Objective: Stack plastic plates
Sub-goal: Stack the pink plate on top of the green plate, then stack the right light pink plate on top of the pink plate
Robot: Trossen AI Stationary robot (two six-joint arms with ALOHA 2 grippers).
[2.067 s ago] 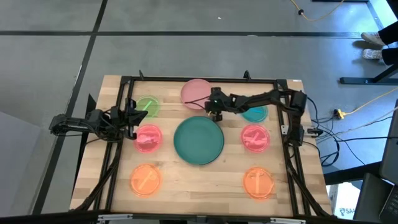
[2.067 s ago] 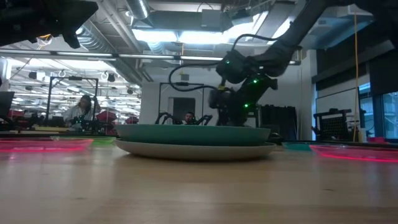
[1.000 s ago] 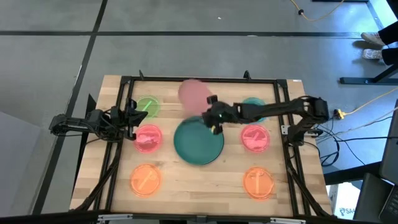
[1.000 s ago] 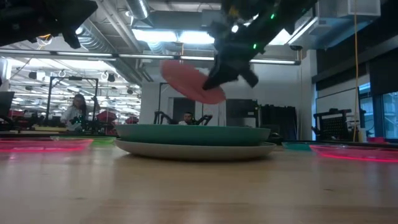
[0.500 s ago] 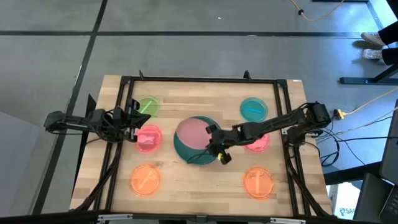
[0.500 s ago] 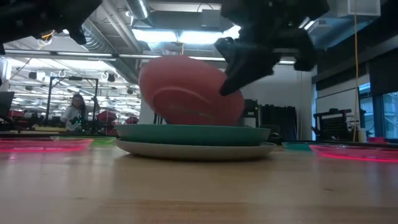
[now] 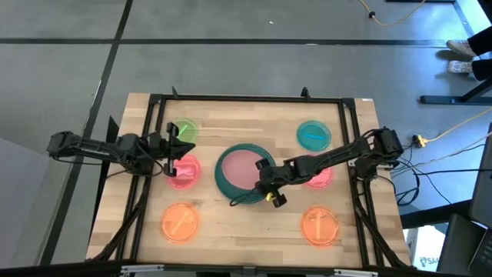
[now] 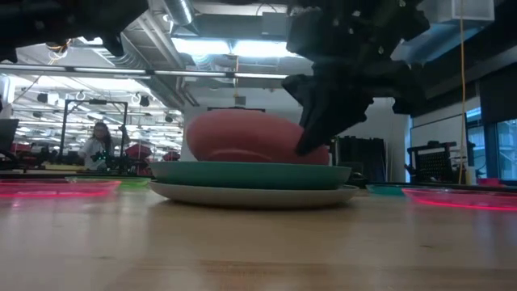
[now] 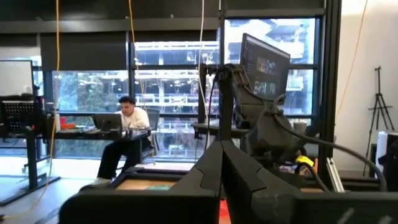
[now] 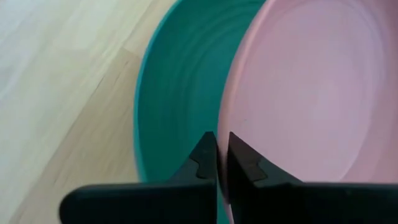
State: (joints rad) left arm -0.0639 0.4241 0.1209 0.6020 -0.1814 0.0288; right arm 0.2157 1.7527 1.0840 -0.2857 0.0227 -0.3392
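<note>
- The right tool (image 7: 267,187), centre of the high view, is clamped on the rim of the medium round pink plastic plate (image 7: 241,168).
- A second ago that plate hung tilted in the air; now it is held, still tilted, over the large round teal-green plastic plate (image 7: 228,188), so lowering it flat and release remain.
- The left tool (image 7: 171,146), fingers together, waits at left above the worktop (image 7: 246,223).

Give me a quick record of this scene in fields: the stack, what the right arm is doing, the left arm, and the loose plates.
stack: pink plate held tilted over teal-green plate, grey plate beneath
right tool: shut on pink plate's rim, over the stack
left tool: waits at table's left, above the pink-red plate
loose small plates: green, teal-blue, two pink-red, two orange
</note>
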